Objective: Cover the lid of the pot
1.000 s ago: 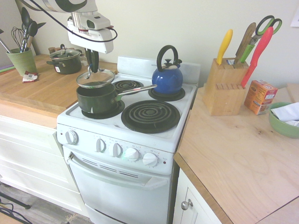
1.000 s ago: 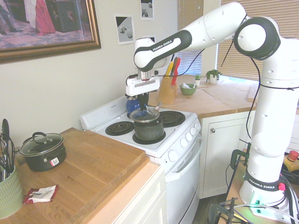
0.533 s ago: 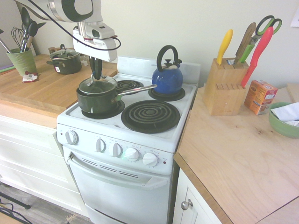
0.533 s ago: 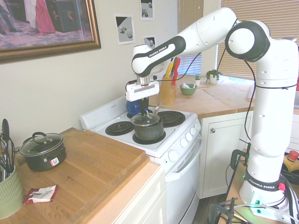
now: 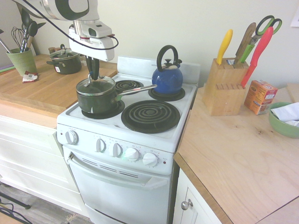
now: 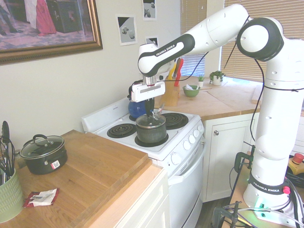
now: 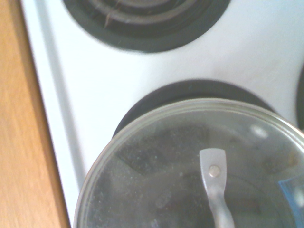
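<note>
Glass lid (image 5: 95, 87) resting on dark saucepan (image 5: 97, 99), front-left burner of white stove (image 5: 154, 135), near its front-left corner. Gripper (image 5: 94, 74) pointing down, fingers pinched together on the lid's small top handle (image 7: 212, 176). Likely rigid, breakable, smooth and slippery; best held by that central handle.

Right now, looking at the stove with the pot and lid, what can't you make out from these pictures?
- Whether the lid sits flush on the pot: rim too small in both exterior views; wrist view shows only blurred glass.
- Inside the pot: hidden by the lid.
- Stove knobs: markings too small.
- The lid's near edge: cut off by the wrist picture's edge.
</note>
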